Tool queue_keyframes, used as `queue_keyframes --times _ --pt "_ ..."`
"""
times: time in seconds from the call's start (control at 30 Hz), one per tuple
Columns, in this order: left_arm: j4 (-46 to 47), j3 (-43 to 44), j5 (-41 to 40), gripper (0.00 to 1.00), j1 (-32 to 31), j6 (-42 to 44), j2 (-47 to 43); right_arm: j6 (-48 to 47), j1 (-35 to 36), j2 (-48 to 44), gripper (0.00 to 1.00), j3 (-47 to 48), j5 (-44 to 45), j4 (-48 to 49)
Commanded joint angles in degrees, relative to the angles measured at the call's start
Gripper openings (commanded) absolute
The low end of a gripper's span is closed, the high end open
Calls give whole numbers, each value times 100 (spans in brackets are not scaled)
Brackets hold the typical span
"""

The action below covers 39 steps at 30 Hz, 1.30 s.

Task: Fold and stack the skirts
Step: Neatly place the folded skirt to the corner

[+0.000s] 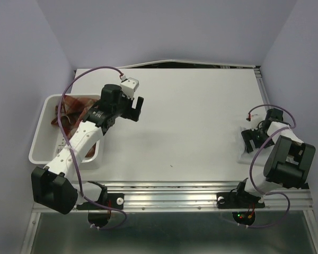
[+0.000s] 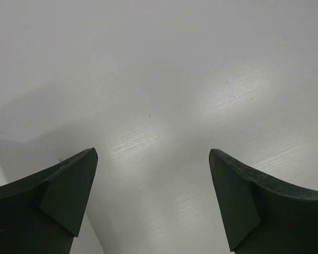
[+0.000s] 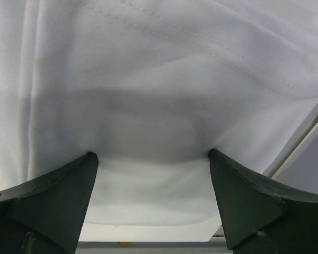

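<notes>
The left gripper (image 2: 152, 153) hangs with jaws spread wide above the white table (image 2: 159, 79).

We see a white desk (image 1: 191, 121) whose top shows a faint wood grain and soft patches of glare in the left wrist view. At about 9 o'clock a white rectangular plastic tub (image 1: 38, 142) sits on it, close to the left edge and turned slightly askew. At about 3 o'clock the white skirt (image 3: 159, 79) lies on the desk, its stitched seams showing and its cloth reaching the right edge.
</notes>
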Motion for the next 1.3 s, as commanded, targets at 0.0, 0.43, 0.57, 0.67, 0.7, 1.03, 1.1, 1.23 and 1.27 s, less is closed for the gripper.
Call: queue_keyframes --times 0.0,0.43,0.57,0.67,0.7,1.03,1.1,1.23,1.27 --pt "-22 79 284 98 29 117 -67 -843 -49 -69 91 -439 183 -437" --pt "-276 447 865 99 38 258 -23 -248 -119 -96 100 2367 -1500 -2271" --pt "-355 711 944 98 38 328 48 560 -57 18 100 3687 -2608 -2819" --pt "-329 791 1023 98 73 293 118 1527 302 97 100 4096 -3217 -2697" --pt "-294 791 1049 98 73 276 135 1790 460 80 100 4070 -3471 -2548" --pt "66 -26 1331 99 503 91 136 3393 3036 -272 100 2005 -2744 -306" --pt "171 -184 1400 98 574 56 57 3401 3168 -245 100 1899 -2665 -244" --pt "189 -185 1401 98 609 47 4 3349 3168 -280 100 1820 -2603 -209" --pt "189 -168 1401 98 618 47 12 3331 3168 -289 100 1855 -2612 -244"
